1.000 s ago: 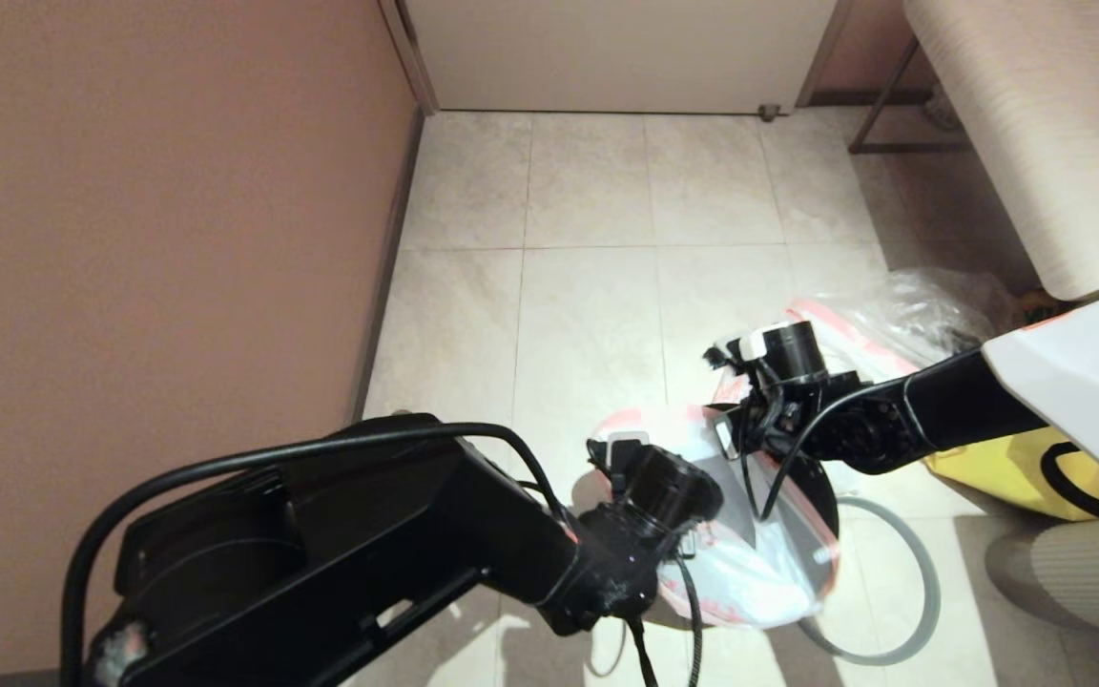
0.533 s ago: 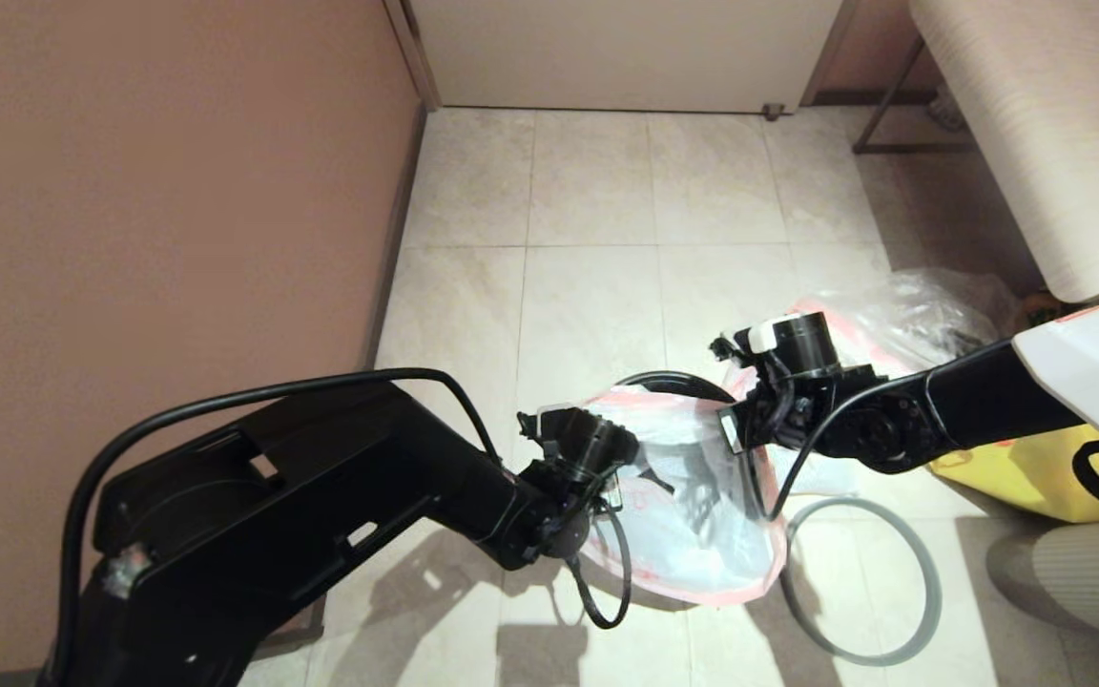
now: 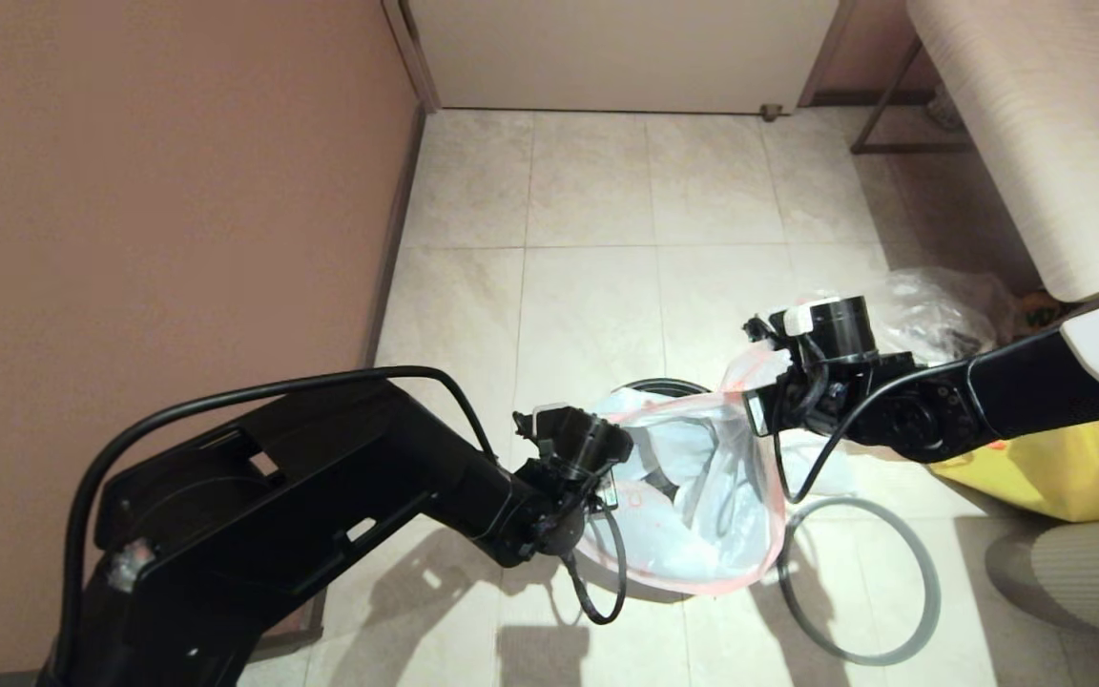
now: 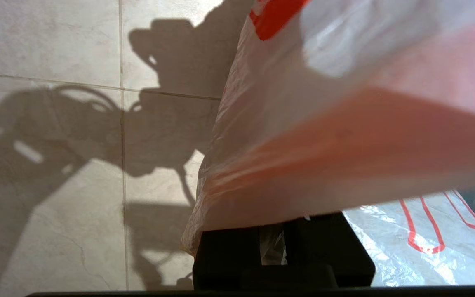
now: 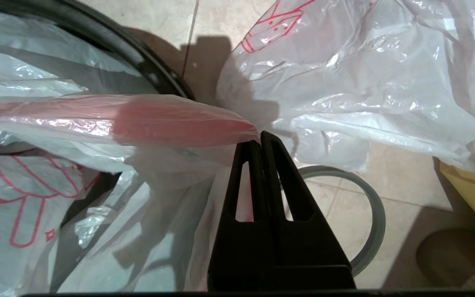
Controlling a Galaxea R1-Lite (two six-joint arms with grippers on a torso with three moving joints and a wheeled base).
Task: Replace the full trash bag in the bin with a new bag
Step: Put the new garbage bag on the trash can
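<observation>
The new bag point(image 3: 702, 515), translucent white with an orange-red hem and red drawing, hangs stretched open between both grippers over the black bin point(image 3: 656, 386). My left gripper point(image 3: 609, 487) point(image 4: 272, 233) is shut on the hem at the bag's left side, and the plastic hides its fingertips. My right gripper point(image 3: 761, 391) point(image 5: 260, 138) is shut on the hem point(image 5: 159, 119) at the bag's right side. The bin's rim point(image 5: 138, 70) curves under the hem. The full trash bag point(image 5: 365, 74), white with red print, lies on the floor past my right gripper.
The grey ring rim point(image 3: 860, 582) lies loose on the tiles right of the bin. A clear bag point(image 3: 941, 305) and a yellow tote point(image 3: 1036, 458) sit at the right under a bench point(image 3: 1017, 143). A brown wall point(image 3: 158, 191) runs along the left.
Both grippers have drawn apart, the left one to the left and the right one to the right. The bag's mouth has spread wider and the bin's rim has come into view.
</observation>
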